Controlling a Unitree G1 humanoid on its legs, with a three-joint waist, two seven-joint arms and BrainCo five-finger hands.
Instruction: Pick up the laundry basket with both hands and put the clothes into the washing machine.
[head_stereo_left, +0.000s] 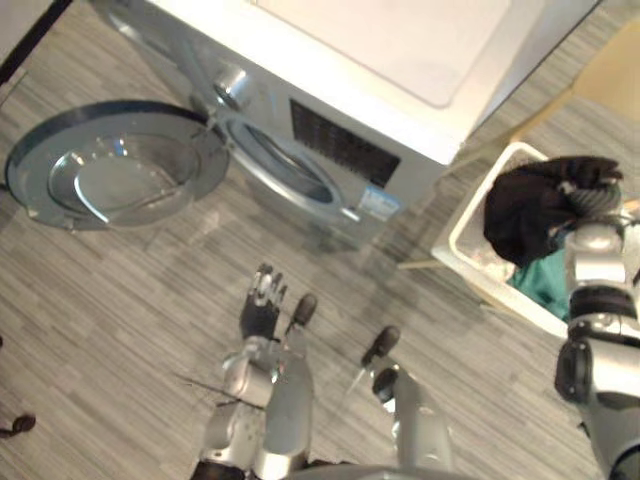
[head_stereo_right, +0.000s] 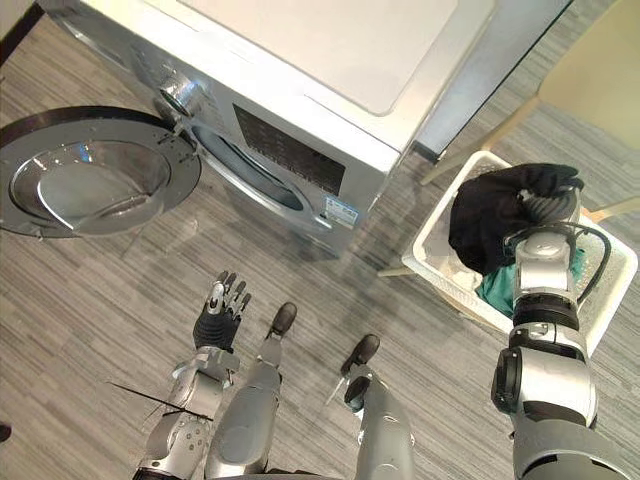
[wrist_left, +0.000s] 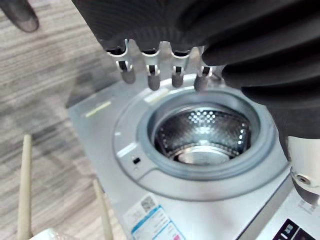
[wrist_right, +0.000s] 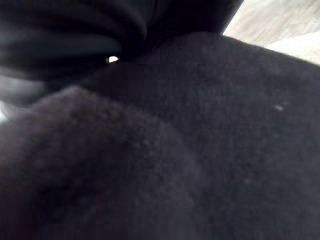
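A white laundry basket (head_stereo_right: 436, 246) stands on a pale chair to the right of the grey washing machine (head_stereo_right: 300, 110). The machine's round door (head_stereo_right: 85, 180) is swung wide open to the left, and its steel drum (wrist_left: 202, 135) shows bare metal inside. A black garment (head_stereo_right: 490, 220) is bunched up above the basket, draped over my right hand (head_stereo_right: 548, 205), whose dark cover pokes out of the cloth. A teal cloth (head_stereo_right: 497, 285) lies in the basket beneath. My left hand (head_stereo_left: 262, 305) hangs open in front of the washer, holding nothing.
A pale chair (head_stereo_right: 590, 80) with wooden legs (head_stereo_right: 470, 150) stands under the basket, close to the washer's right side. The open door juts out over the grey plank floor (head_stereo_right: 100, 290) at the left.
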